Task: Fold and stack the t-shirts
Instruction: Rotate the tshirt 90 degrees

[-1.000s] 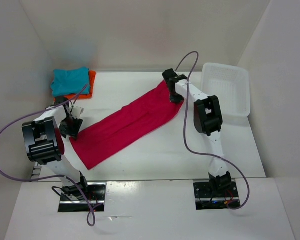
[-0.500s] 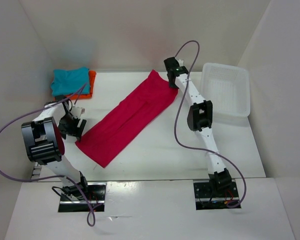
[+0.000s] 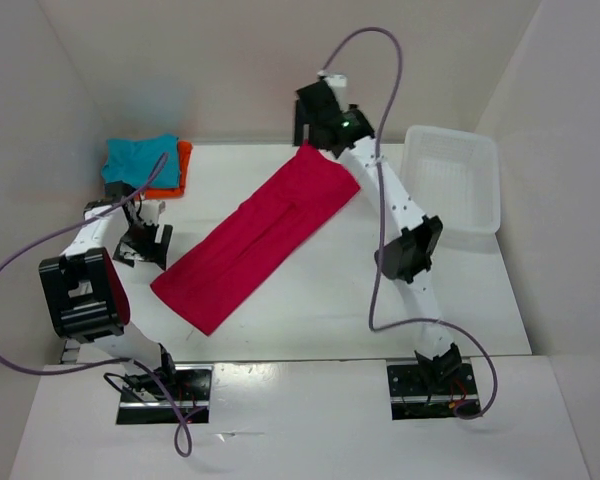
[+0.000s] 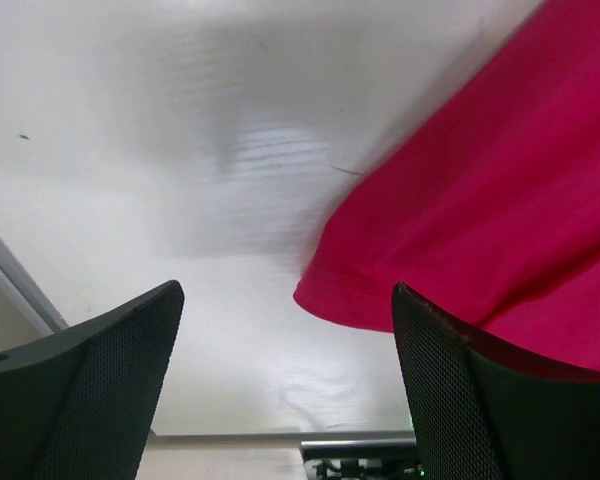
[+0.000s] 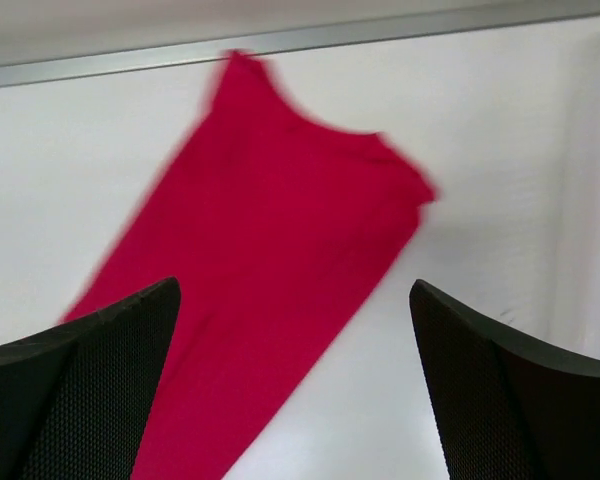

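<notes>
While the right arm (image 3: 392,195) stretches far back, left pincer (image 4: 287,300) and right pincer (image 5: 292,292) gape.

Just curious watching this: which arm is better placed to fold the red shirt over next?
Probably left: the left gripper is open, low beside the red shirt's hem; the right gripper is open, raised above the far end.

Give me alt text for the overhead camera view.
A pink-red t-shirt, folded into a long strip, lies diagonally across a white table, with the robot's left gripper open beside its near end and the right gripper open, raised near its far end. A teal t-shirt sits on an orange t-shirt at far left; a white basket stands far right.
</notes>
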Motion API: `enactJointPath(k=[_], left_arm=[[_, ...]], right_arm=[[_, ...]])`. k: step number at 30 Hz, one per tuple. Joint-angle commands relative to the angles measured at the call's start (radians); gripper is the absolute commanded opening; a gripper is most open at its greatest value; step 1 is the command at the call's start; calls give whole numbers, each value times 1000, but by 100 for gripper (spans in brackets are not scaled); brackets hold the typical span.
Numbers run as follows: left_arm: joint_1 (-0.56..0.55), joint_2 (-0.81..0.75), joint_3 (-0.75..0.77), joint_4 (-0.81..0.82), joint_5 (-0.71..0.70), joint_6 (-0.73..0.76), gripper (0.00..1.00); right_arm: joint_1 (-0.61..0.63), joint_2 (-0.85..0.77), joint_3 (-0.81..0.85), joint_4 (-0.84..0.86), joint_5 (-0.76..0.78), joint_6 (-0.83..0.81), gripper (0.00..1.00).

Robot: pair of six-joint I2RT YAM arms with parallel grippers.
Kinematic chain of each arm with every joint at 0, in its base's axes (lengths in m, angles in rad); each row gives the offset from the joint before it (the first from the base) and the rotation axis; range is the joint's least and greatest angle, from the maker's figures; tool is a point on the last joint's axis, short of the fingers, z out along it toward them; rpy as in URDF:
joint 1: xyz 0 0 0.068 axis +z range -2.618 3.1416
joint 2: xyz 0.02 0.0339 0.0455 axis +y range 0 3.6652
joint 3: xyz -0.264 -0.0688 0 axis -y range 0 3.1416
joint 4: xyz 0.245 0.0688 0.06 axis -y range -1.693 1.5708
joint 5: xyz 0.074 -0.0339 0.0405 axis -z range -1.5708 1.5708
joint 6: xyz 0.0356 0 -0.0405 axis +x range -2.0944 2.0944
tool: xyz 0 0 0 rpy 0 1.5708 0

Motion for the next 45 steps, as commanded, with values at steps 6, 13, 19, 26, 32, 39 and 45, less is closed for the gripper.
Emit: enactJointPath(k=[6, 13, 19, 26, 32, 39, 45], left_arm=[[55, -127, -21, 113, 106, -87, 92], [208, -181, -21, 123, 233, -108, 92], [218, -224, -81, 156, 268, -108, 92], [218, -242, -100, 155, 302, -79, 94], [218, -251, -67, 133, 337, -46, 94], [218, -252, -67, 142, 376, -7, 94], [218, -242, -89, 152, 376, 20, 94]], right_arm=[[557, -177, -262, -260, 177, 381, 93], [652, -367, -690, 61, -71, 519, 37], [738, -389, -996, 312, -302, 686, 62], [810, -338, -1045, 400, -303, 867, 67], [819, -183, -860, 298, -319, 927, 68], [819, -56, -761, 221, -309, 956, 68], [800, -47, -773, 223, -320, 967, 64]])
